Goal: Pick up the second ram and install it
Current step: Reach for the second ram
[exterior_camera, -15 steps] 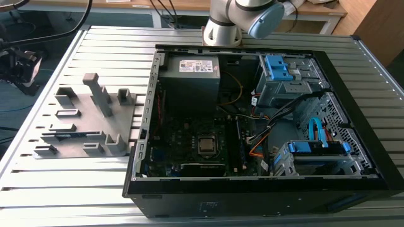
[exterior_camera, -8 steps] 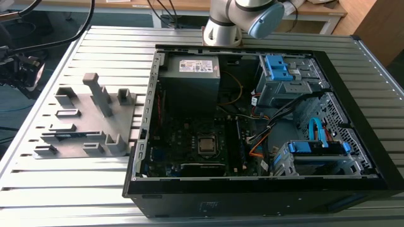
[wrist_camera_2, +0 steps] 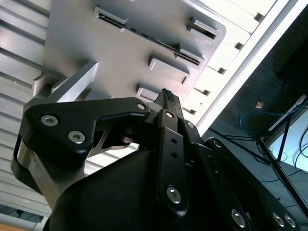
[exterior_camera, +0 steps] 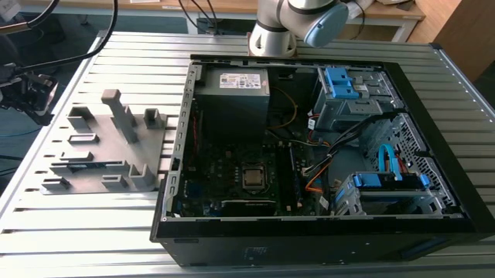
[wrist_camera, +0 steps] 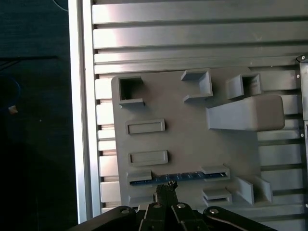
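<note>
The gripper (wrist_camera: 166, 186) hung above the grey holder plate (wrist_camera: 192, 144) with its two fingers drawn together and nothing between them. The second ram (wrist_camera: 178, 177) sat on edge in a long narrow slot of that plate, a thin dark strip bridging two low grey blocks, not yet lifted out. In the first wrist view the fingertips pointed at about the middle of the stick's length. The second wrist view showed them raised off the plate and not touching the stick. The plate lay flat on the slatted aluminium table (exterior_camera: 69, 231), and its tall wedge-shaped block (wrist_camera: 245, 113) and several smaller open pockets stood empty. In the exterior view the plate lay at about nine o'clock from the open black computer case (exterior_camera: 309, 243), close beside the case wall. The gripper was higher up at roughly ten o'clock, against that view's edge and trailing black cables. The arm (exterior_camera: 270, 29) rose from its white base at twelve o'clock, beyond the far side of the case. Inside the case the power supply (exterior_camera: 232, 81) sat toward eleven o'clock, the processor socket (exterior_camera: 253, 176) near the centre of the board, and blue drive brackets (exterior_camera: 340, 81) at one o'clock and again toward four o'clock.
</note>
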Robot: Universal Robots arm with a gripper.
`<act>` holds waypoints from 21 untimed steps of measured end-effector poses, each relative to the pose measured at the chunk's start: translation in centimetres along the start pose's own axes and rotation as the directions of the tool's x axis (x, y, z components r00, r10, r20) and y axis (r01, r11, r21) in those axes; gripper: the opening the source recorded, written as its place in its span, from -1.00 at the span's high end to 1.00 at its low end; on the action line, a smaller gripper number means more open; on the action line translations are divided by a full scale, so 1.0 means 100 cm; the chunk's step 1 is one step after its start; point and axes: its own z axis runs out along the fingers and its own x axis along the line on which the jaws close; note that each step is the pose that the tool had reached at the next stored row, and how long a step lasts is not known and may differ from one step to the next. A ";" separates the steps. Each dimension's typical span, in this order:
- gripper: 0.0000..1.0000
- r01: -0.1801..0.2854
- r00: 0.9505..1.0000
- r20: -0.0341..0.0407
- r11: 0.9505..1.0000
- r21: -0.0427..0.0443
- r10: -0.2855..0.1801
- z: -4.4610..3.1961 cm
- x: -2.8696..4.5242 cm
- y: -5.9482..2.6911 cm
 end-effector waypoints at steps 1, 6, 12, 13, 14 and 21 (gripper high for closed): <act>0.80 0.000 1.000 0.000 1.000 0.001 0.000 0.0010 0.0000 0.0000; 0.80 0.000 1.000 0.000 1.000 0.004 0.000 0.0058 0.0002 -0.0002; 0.80 0.001 1.000 0.000 1.000 0.007 -0.001 0.0110 0.0003 -0.0004; 0.80 0.001 1.000 0.001 1.000 0.008 -0.001 0.0118 0.0004 -0.0005; 0.80 0.001 1.000 0.001 1.000 0.008 -0.001 0.0126 0.0004 -0.0005; 0.80 0.001 1.000 0.001 1.000 0.009 -0.001 0.0189 0.0006 -0.0007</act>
